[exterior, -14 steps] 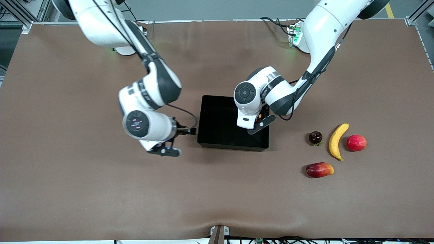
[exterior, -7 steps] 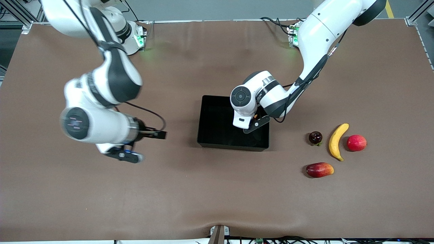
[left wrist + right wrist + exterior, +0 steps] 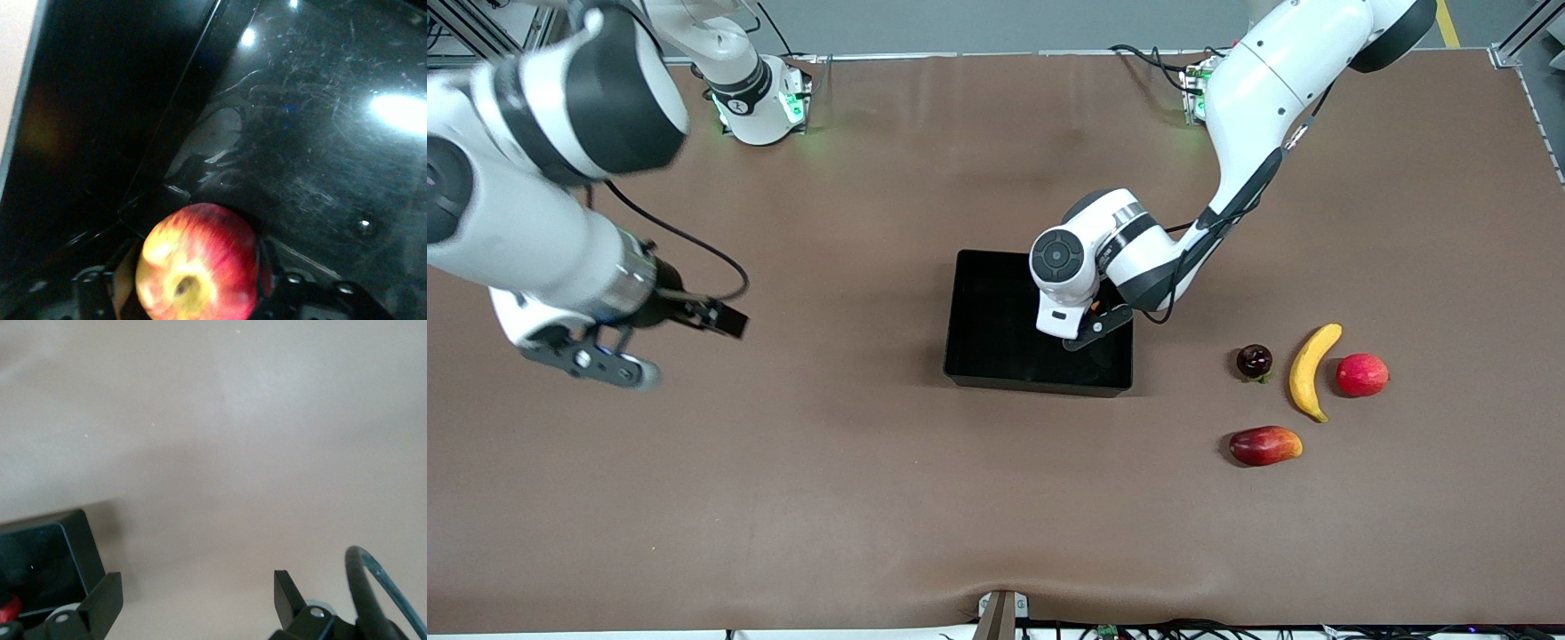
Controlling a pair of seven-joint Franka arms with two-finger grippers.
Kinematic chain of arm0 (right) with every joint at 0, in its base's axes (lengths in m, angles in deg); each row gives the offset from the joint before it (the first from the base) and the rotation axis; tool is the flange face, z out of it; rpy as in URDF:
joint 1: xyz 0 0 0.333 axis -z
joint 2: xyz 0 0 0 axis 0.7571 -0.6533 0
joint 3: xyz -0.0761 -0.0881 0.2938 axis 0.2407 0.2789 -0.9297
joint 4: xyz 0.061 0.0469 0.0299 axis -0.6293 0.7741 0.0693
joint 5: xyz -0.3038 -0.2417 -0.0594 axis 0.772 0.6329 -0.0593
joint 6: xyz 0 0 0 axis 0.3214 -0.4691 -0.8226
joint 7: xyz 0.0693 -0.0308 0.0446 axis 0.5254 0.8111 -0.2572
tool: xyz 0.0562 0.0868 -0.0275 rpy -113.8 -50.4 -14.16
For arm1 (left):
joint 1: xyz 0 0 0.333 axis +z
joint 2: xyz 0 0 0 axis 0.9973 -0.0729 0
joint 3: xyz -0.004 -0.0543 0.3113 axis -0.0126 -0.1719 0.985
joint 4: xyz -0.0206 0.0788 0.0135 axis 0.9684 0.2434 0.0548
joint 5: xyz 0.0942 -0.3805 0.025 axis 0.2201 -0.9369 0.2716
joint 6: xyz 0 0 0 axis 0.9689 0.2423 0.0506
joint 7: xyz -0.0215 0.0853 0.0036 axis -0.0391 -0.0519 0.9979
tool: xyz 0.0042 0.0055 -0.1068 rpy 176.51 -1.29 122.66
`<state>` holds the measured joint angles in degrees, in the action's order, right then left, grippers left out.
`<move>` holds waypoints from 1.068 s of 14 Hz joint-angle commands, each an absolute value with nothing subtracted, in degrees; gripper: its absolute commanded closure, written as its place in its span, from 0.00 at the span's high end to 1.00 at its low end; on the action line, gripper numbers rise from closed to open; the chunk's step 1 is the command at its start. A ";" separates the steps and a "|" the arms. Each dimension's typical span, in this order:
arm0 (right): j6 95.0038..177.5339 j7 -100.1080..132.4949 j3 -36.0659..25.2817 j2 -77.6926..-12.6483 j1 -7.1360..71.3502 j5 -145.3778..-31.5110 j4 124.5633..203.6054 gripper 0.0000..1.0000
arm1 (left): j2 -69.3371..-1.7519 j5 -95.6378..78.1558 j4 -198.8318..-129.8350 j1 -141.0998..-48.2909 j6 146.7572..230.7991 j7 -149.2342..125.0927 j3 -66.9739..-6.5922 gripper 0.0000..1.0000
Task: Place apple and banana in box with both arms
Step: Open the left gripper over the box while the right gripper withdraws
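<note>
**Apple let go in the box, banana on the desk**

The left hand [image 3: 1096, 313] is letting go of the one apple [image 3: 197, 263] inside the one black box [image 3: 996, 333]. The right hand [image 3: 197, 597], fingers spread, hangs over bare desk [image 3: 871, 498] toward the right arm's end. Toward the left arm's end lie four fruits: one banana [image 3: 1312, 371], one pinkish-red fruit [image 3: 1361, 374], one dark fruit [image 3: 1254, 360], one elongated red-yellow fruit [image 3: 1264, 444].

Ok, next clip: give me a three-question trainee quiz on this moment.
1. True or false: the banana lies in the box.
2. What is the left gripper shut on? A) banana B) the apple C) nothing
3. Fill in: the right gripper, fingers apart, is over bare ____.

Key: 1 false, it lies on the table among three other fruits; 2 C, it is letting go of the apple in the box; 3 table.
</note>
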<state>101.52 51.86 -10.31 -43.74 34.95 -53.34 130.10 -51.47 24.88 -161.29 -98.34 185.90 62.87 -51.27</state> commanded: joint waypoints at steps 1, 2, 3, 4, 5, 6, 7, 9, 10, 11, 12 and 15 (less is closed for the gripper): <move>99.49 51.99 -16.71 -39.12 42.94 -52.30 131.95 1.00 | -50.97 26.18 -160.69 -98.48 186.66 64.54 -51.42 1.00; 97.83 51.81 -20.30 -38.76 47.40 -52.39 132.03 1.00 | -50.36 26.18 -160.34 -98.48 186.40 64.62 -51.42 1.00; 97.29 51.55 -25.03 -37.71 52.15 -51.78 132.03 1.00 | -49.40 26.18 -159.81 -98.48 186.23 64.54 -51.50 1.00; 97.38 51.46 -28.21 -36.40 55.67 -51.69 132.91 1.00 | -48.25 26.00 -159.11 -98.30 185.88 64.27 -51.50 1.00; 98.25 51.37 -28.50 -34.56 56.58 -51.60 134.57 1.00 | -46.85 25.92 -158.49 -97.69 185.52 64.01 -51.59 1.00; 99.13 51.11 -28.42 -32.54 56.94 -51.51 136.15 1.00 | -45.88 25.91 -157.71 -97.16 185.09 63.22 -51.59 1.00; 99.13 49.80 -28.42 -30.95 57.46 -51.51 137.38 1.00 | -45.09 25.74 -156.48 -96.29 184.56 61.22 -51.51 1.00; 99.31 44.81 -27.63 -27.96 57.56 -50.99 140.80 1.00 | -43.33 26.09 -155.33 -93.31 183.07 55.08 -51.42 1.00; 99.66 42.43 -26.76 -26.90 57.21 -50.81 141.95 1.00 | -42.36 26.00 -155.32 -90.77 182.89 50.95 -51.42 1.00; 99.75 40.32 -25.53 -26.11 56.77 -50.89 142.66 1.00 | -41.40 25.48 -155.50 -87.87 182.80 46.30 -51.59 1.00; 99.84 38.56 -24.56 -25.06 56.24 -50.90 143.97 1.00 | -40.60 25.30 -155.67 -85.23 182.19 41.21 -51.59 1.00; 102.03 32.77 -23.33 -21.71 56.85 -51.16 149.34 1.00 | -39.20 25.30 -156.72 -79.33 179.90 24.60 -51.68 1.00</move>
